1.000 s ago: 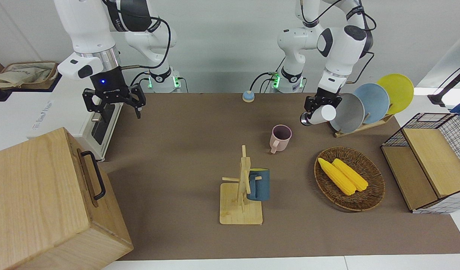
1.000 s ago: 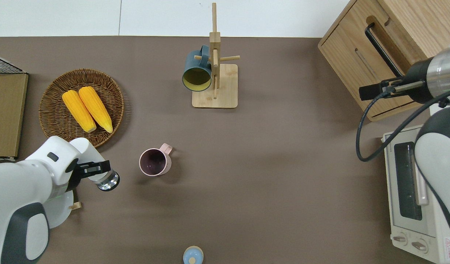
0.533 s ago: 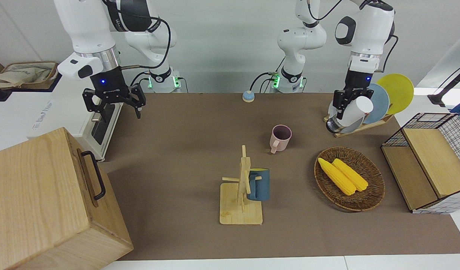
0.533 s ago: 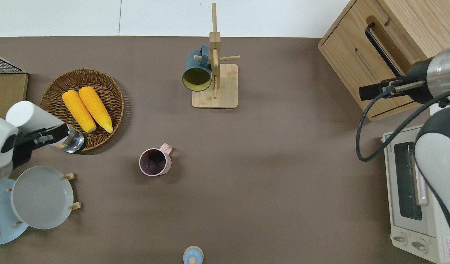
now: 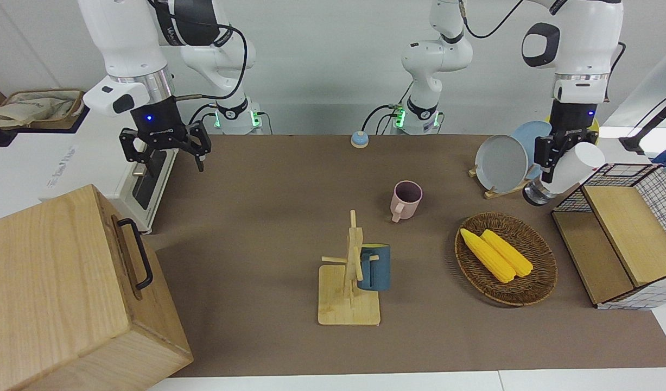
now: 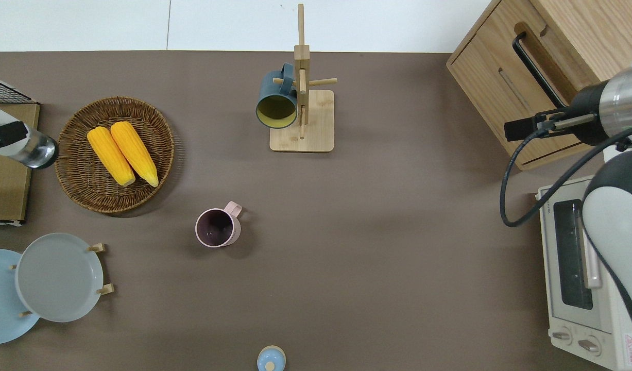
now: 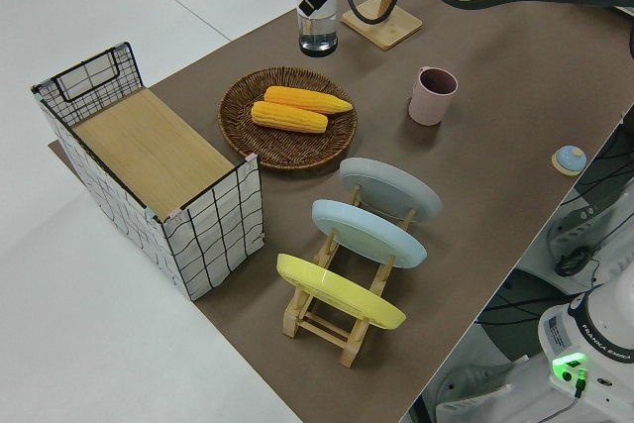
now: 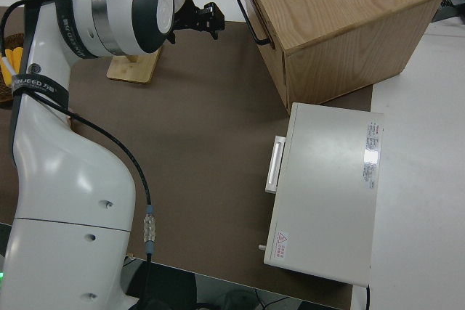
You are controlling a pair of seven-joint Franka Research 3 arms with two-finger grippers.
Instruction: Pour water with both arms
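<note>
Left gripper [image 5: 550, 163] clamped on a tilted white bottle [image 5: 569, 168], up in the air at the left arm's end of the table

Going near to far from the robots: plate rack with the grey plate [image 6: 58, 276] sits nearer the robots than the gripper; pink mug [image 6: 218, 227] stands upright on the mat, well apart from it toward the middle; wicker basket [image 6: 79, 190] with two corn cobs [image 6: 122, 153] is just beside the bottle, toward the middle. Overhead, the bottle's clear end [image 6: 37, 152] points at the basket, over the edge of the wire crate's wooden shelf [image 6: 6, 170] (rest of the gripper is cut off at the frame edge there). Mug stand [image 6: 301, 121] with the blue mug [image 6: 277, 100] is farthest out. Right gripper [image 5: 166, 147] parked, fingers spread, holding nothing
</note>
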